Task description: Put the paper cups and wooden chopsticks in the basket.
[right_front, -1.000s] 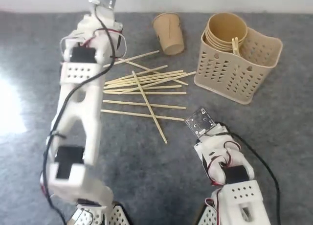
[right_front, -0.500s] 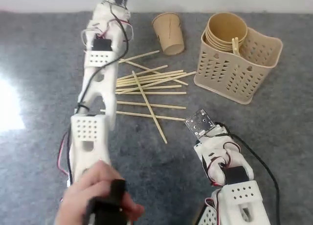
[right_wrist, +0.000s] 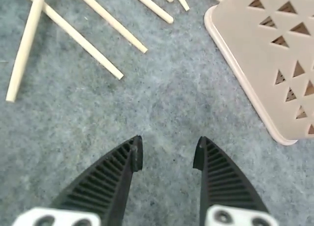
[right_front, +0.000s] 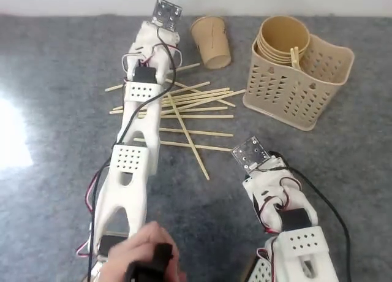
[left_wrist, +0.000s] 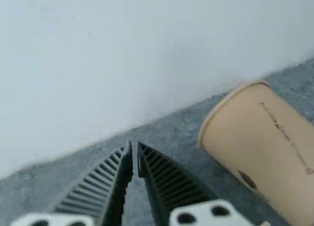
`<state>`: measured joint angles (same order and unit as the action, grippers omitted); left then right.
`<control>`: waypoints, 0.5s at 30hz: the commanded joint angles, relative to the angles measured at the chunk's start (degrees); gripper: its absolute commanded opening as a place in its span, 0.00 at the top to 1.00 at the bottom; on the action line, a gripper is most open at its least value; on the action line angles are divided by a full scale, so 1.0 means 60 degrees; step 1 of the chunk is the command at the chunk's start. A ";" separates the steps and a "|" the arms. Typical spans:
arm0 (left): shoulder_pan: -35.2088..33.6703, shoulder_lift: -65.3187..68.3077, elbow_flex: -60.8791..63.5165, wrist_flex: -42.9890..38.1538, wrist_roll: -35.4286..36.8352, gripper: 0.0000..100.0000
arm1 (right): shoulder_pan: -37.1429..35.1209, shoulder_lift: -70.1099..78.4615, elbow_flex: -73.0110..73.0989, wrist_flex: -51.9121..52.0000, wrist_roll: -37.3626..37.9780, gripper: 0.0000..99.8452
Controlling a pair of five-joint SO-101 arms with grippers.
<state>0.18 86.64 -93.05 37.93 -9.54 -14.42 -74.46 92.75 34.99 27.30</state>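
One loose paper cup [right_front: 211,41] lies on its side at 12 o'clock of the grey carpeted table [right_front: 55,190], near the back wall [right_front: 61,0]. The wooden chopsticks [right_front: 190,104] lie crossed in a flat heap just toward 11 o'clock of centre. The basket [right_front: 288,98] stands upright at 2 o'clock, already holding a nested cup stack [right_front: 283,37]. Left gripper [left_wrist: 134,150] sits near the loose cup without touching it, fingers drawn almost together with only a slit between them and nothing held. Right gripper [right_wrist: 167,155], at 5 o'clock, hangs with fingers spread over bare table between the sticks and the basket's foot. Probable faults: fingers this narrow cannot straddle the cup and would likely nudge it, and a tapered cup on its side rolls in an arc. A hard pinch would probably dent the thin paper, and the left arm [right_front: 138,141], stretched above the heap, may sweep sticks aside if it drops. Cup: smooth, tan, conical. Sticks: slender, pale, straight, flush on short pile, so likely hard to get under. Basket: beige plastic, rounded corners, triangular perforations, probably light enough to shove.
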 commanded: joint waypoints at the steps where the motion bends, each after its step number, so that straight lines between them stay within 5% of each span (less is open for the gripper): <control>1: 0.0044 -0.0249 -0.0579 0.1231 0.0440 0.99 | -0.0037 -0.0110 -0.0044 -0.0168 -0.0015 0.81; 15: -0.0278 -0.1289 -0.0564 0.4425 0.0762 0.99 | -0.0037 -0.0125 -0.0059 -0.0168 -0.0015 0.81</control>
<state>0.35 86.29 -93.23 62.02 -5.58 -14.33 -74.46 92.75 34.99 27.30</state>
